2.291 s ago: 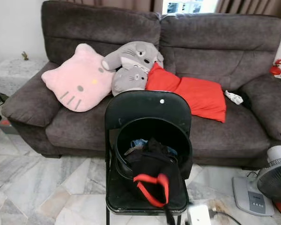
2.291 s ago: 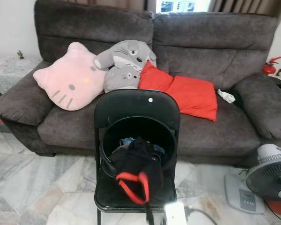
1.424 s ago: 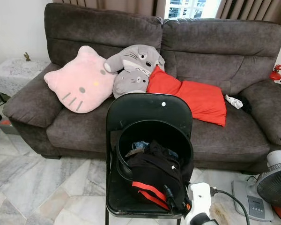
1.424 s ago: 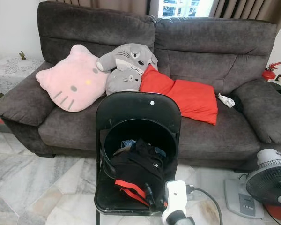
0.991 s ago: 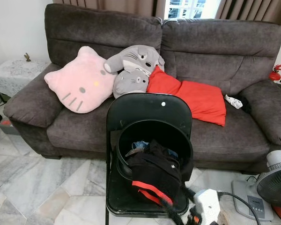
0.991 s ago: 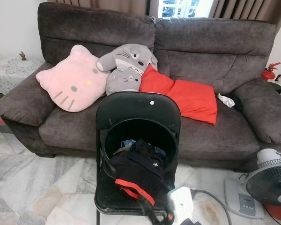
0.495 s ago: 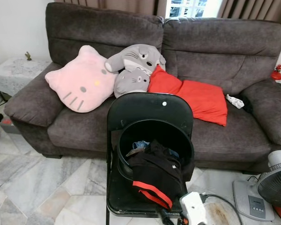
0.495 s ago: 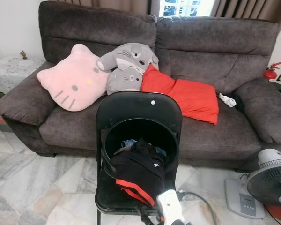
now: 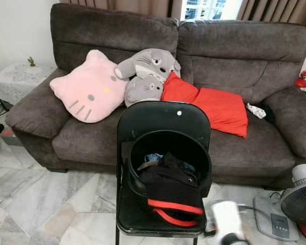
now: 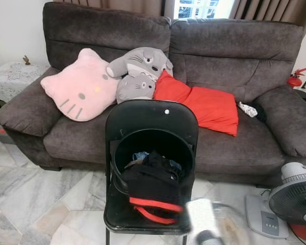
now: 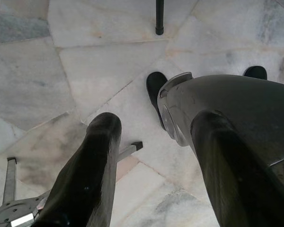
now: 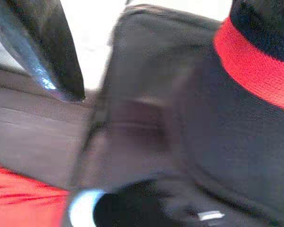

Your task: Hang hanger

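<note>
A black folding metal chair stands before a dark grey fabric sofa. A round black basket on its seat holds a black garment with red bands. No hanger is discernible. The right hand is blurred near the chair's right; grip state cannot be told. The left hand points at the marble floor, fingers apart.

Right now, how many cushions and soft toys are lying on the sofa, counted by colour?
Pink: 1, cat-face cushion
Grey: 2, upper plush and lower plush
Red: 1, red cushion
Total: 4
</note>
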You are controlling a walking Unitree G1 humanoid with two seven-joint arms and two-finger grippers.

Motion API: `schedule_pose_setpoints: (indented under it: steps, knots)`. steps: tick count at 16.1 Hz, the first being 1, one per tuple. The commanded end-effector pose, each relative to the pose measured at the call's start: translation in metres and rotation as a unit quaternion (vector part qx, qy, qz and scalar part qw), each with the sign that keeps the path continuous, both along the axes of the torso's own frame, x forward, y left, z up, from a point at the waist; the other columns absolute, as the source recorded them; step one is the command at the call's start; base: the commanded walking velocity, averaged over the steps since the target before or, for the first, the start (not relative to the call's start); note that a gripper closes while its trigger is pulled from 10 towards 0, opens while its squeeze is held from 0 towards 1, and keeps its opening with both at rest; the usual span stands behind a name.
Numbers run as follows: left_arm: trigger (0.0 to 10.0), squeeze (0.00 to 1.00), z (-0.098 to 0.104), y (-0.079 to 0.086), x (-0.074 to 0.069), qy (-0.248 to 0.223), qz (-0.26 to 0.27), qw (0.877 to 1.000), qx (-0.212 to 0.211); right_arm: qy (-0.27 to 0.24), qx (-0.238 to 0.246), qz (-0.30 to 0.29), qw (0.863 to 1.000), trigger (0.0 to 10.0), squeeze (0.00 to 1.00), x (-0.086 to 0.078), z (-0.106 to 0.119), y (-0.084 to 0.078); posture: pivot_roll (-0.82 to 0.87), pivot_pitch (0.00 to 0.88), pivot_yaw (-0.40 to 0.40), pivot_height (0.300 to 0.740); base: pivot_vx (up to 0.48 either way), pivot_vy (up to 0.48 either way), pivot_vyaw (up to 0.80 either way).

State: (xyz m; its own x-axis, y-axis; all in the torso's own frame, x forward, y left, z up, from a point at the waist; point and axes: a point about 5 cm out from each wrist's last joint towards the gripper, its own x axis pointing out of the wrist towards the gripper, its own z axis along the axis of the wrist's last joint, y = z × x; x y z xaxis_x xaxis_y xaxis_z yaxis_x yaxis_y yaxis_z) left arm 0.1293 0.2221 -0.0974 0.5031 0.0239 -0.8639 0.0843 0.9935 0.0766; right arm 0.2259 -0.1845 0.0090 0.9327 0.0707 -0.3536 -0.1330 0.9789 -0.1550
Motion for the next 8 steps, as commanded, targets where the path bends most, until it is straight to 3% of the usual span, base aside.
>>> schedule_pose_setpoints:
  steps: [1,5,8]
  knots:
    - [10.0,0.00,-0.004,-0.007,-0.007,0.018,-0.009,1.000,-0.008,-0.007,-0.007,-0.033,0.999,10.0,0.00,-0.002,0.000,-0.006,-0.14,0.054,-0.032,0.740,0.000,0.000,0.00]
    - [10.0,0.00,-0.004,-0.007,-0.006,0.018,-0.011,1.000,-0.008,-0.076,-0.043,-0.082,0.993,10.0,0.00,0.000,0.019,-0.020,-0.15,0.059,-0.029,0.740,0.000,0.000,0.00]
    - [10.0,0.00,-0.004,-0.007,-0.005,0.018,-0.013,1.000,-0.008,-0.108,-0.056,-0.108,0.987,10.0,0.00,0.018,0.033,-0.025,-0.15,0.058,-0.028,0.740,0.000,0.000,0.00]
